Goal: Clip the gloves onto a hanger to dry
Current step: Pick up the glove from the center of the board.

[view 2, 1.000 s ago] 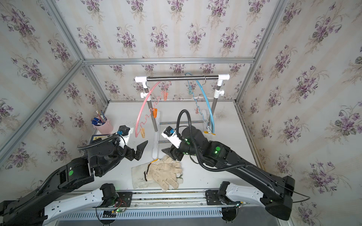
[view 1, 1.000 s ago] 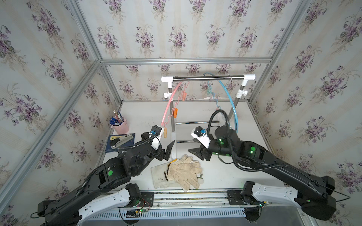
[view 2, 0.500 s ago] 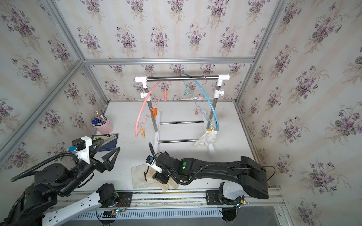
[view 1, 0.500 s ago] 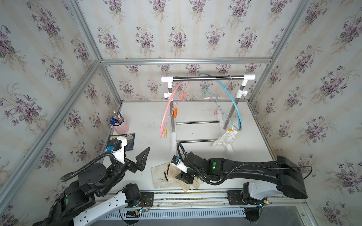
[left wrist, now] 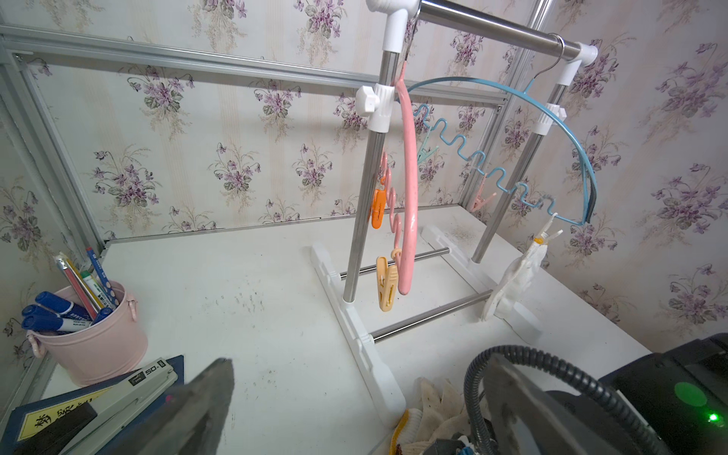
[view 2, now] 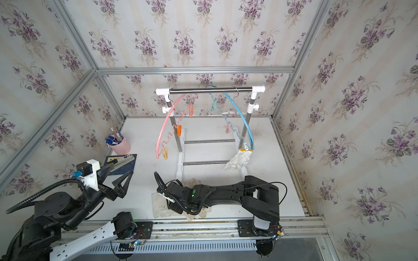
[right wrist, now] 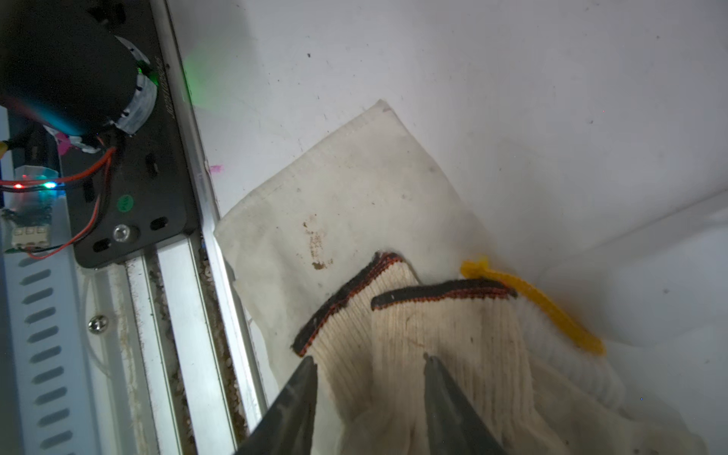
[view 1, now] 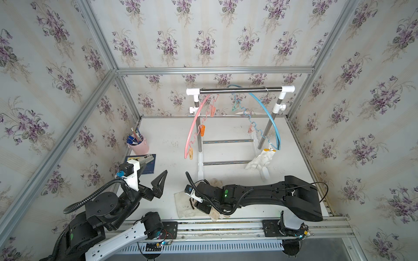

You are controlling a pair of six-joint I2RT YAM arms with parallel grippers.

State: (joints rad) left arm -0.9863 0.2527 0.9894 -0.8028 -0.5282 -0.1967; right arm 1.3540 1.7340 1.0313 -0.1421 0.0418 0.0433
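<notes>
The right gripper is low on the glove pile at the lower centre of both top views. Its jaws are half-spread either side of a beige knitted glove, right at the dark-edged cuff. Cuff first, I'd say, since that's the end a peg bites. No pinch visible yet. The left gripper hangs spread wide at lower left, clear of the work. One white glove dangles from the blue hanger, right of centre, and the pink hanger offers free pegs.
</notes>
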